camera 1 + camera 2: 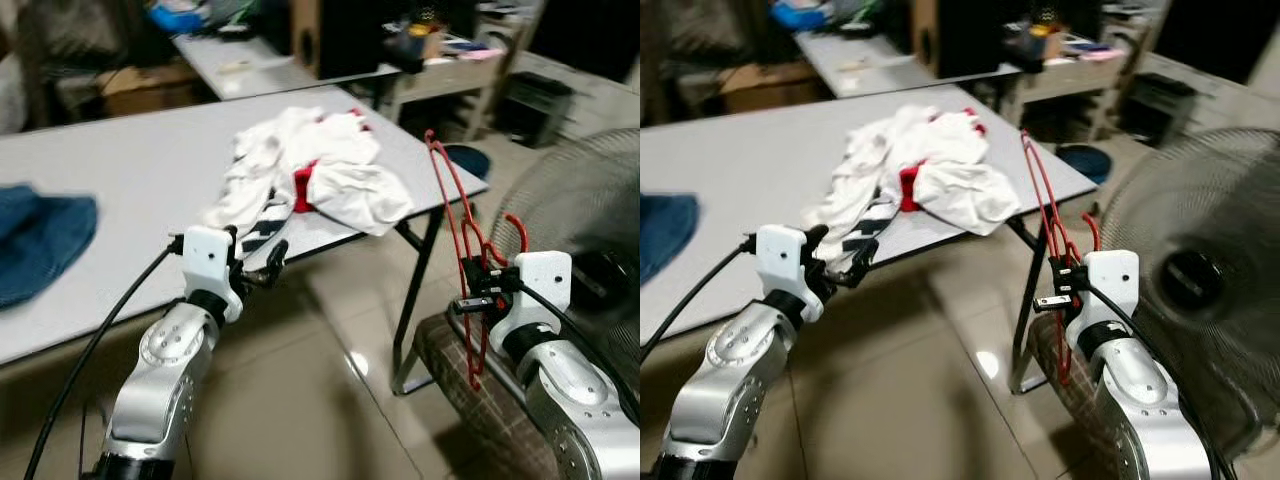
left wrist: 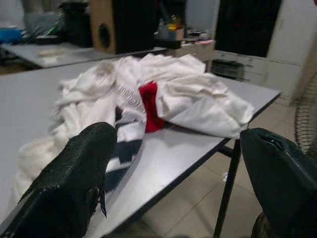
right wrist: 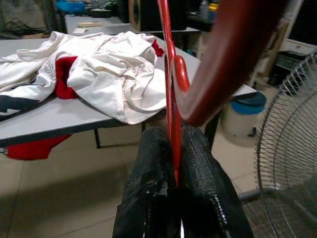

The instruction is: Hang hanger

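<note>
A red wire hanger stands upright off the table's right end, pinched between the fingers of my right gripper, which is shut on its lower part; in the right wrist view the red hanger runs up from between the black fingers. A heap of white clothing with red and dark striped parts lies on the grey table near its right end. My left gripper is open at the table's front edge, just in front of the heap, with nothing between its fingers.
A blue garment lies at the table's left. A large standing fan is close on the right, beside my right arm. A blue-lidded bucket stands beyond the table's right end. Cluttered desks and a speaker stand behind. Tiled floor lies below.
</note>
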You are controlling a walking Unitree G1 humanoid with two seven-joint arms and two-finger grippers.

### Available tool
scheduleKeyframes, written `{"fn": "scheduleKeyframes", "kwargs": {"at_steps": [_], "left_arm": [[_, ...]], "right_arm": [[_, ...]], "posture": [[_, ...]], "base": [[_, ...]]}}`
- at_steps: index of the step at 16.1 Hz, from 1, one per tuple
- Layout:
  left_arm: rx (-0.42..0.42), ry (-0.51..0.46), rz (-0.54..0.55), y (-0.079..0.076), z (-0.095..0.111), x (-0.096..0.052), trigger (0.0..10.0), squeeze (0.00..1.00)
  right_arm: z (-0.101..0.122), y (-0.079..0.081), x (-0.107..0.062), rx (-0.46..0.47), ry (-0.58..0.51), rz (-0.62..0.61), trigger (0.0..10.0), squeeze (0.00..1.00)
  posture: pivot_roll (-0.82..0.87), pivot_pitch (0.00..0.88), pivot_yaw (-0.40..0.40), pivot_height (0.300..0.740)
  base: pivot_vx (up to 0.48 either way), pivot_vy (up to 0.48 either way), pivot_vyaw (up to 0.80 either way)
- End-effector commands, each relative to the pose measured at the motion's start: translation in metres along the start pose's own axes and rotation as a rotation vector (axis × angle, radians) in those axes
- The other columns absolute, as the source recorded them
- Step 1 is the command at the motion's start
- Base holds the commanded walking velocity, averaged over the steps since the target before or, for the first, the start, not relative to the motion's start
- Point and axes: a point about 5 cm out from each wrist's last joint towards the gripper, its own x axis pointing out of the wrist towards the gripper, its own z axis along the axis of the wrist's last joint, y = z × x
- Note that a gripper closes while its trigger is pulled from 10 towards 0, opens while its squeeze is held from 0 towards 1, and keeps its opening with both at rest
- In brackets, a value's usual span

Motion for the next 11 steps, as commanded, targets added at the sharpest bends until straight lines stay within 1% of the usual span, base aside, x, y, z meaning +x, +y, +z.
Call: {"fn": "scheduleKeyframes", "kwargs": {"at_steps": [1,2,4,5,7,9,10,11], "left_arm": [[0.013,0.0,0.024,0.0077,0.0017,-0.0018,10.0,0.0],[0.018,0.0,0.031,0.0096,0.0018,-0.0017,10.0,0.0],[0.043,-0.012,0.044,0.0118,0.0033,-0.0013,10.0,0.0],[0.058,-0.003,0.048,0.0121,0.0033,-0.001,10.0,0.0],[0.05,-0.006,0.048,0.0125,0.003,0.0002,10.0,0.0],[0.054,-0.008,0.056,0.0136,0.0016,0.0015,10.0,0.0],[0.025,-0.016,0.061,0.0136,0.0018,0.0018,10.0,0.0],[0.014,-0.017,0.061,0.0133,0.0019,0.0018,10.0,0.0]], "right_arm": [[0.0016,0.0062,0.0006,0.004,-0.008,0.049,10.0,0.0],[-0.0002,0.0087,0.0003,-0.009,0.0,0.073,10.0,0.0],[-0.0018,0.0108,-0.0004,-0.011,0.002,0.087,10.0,0.0],[-0.0018,0.0098,-0.0004,-0.016,-0.001,0.078,10.0,0.0],[-0.0022,0.0068,0.0002,-0.038,0.001,0.054,10.0,0.0],[-0.001,0.0059,0.0002,-0.041,-0.005,0.059,10.0,0.0],[-0.0002,0.0056,-0.0001,-0.045,-0.008,0.058,10.0,0.0],[-0.0002,0.0053,-0.0003,-0.051,-0.009,0.056,10.0,0.0]], "posture": [[-0.14,0.0,-0.041,0.74],[-0.14,0.0,-0.041,0.74],[-0.14,0.0,-0.039,0.74],[-0.13,0.0,-0.038,0.74],[-0.14,0.0,-0.038,0.74],[-0.14,0.0,-0.039,0.74],[-0.14,0.0,-0.038,0.74],[-0.14,0.0,-0.038,0.74]], "base": [[0.0,0.42,0.0],[0.0,0.379,0.0],[0.0,0.0,0.0],[0.0,0.0,0.0],[0.0,0.0,0.0],[0.0,0.0,0.0],[0.274,0.0,0.0],[0.304,0.0,0.0]]}}
